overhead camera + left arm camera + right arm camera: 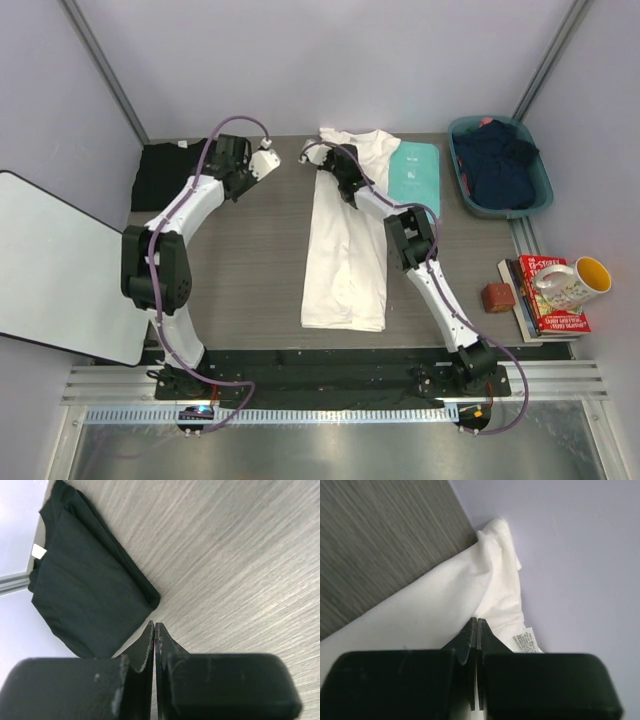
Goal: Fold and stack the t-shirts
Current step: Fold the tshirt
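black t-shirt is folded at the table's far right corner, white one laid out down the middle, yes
No: the black t-shirt is folded at the far left corner of the table, as the top external view shows. The white t-shirt does lie down the middle.

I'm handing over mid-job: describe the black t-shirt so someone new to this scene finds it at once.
Start at the grey wood-grain table and go to its far left corner, just left of the left gripper. The black t-shirt lies there, folded into a compact rectangle. Unlike the white t-shirt stretched long across the middle, it is dark, with a small white neck label.
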Controlling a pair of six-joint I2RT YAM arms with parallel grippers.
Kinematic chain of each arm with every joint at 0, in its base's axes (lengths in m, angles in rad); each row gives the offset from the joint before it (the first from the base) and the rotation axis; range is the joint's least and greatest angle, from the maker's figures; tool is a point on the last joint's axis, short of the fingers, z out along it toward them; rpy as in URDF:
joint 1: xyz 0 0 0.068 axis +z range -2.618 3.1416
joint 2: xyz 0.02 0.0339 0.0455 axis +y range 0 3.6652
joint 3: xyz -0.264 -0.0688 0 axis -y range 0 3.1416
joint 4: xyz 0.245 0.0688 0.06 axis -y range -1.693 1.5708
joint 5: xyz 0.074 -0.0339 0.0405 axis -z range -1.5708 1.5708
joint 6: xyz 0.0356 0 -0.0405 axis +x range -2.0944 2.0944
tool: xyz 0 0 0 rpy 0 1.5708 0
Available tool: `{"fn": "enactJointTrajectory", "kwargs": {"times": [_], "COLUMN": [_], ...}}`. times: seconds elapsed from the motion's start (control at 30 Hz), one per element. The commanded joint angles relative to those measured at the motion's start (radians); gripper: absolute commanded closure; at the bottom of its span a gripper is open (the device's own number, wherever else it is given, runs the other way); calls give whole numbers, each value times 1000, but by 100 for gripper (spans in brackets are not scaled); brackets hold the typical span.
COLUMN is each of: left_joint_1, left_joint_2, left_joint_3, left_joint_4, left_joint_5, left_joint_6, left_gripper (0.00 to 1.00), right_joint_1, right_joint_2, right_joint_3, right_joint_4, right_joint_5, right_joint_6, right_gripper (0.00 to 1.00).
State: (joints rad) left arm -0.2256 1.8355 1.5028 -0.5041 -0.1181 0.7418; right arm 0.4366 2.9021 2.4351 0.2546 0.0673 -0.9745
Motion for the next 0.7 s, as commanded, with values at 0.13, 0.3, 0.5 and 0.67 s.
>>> {"fn": "enactJointTrajectory", "kwargs": {"times": [0.13, 0.3, 0.5, 0.67], "left_joint_1": [-38, -60, -78, -122], "left_joint_2": [-21, -88, -272, -392], "left_joint_3": [-33, -85, -274, -391], "left_joint_4": [58, 110, 233, 181], "left_joint_5": [-6, 40, 208, 374], "left_joint_6": [-28, 11, 183, 330], "left_gripper": [100, 95, 0, 0], "right_joint_1": [21, 11, -4, -19], "right_joint_2": [-104, -453, -882, -1185], "right_joint_3": [-124, -401, -898, -1238], "right_joint_4": [389, 344, 48, -162], "right_joint_5": [279, 298, 41, -170], "right_joint_6": [6, 132, 64, -55], "right_gripper": [84, 33, 4, 0]}}
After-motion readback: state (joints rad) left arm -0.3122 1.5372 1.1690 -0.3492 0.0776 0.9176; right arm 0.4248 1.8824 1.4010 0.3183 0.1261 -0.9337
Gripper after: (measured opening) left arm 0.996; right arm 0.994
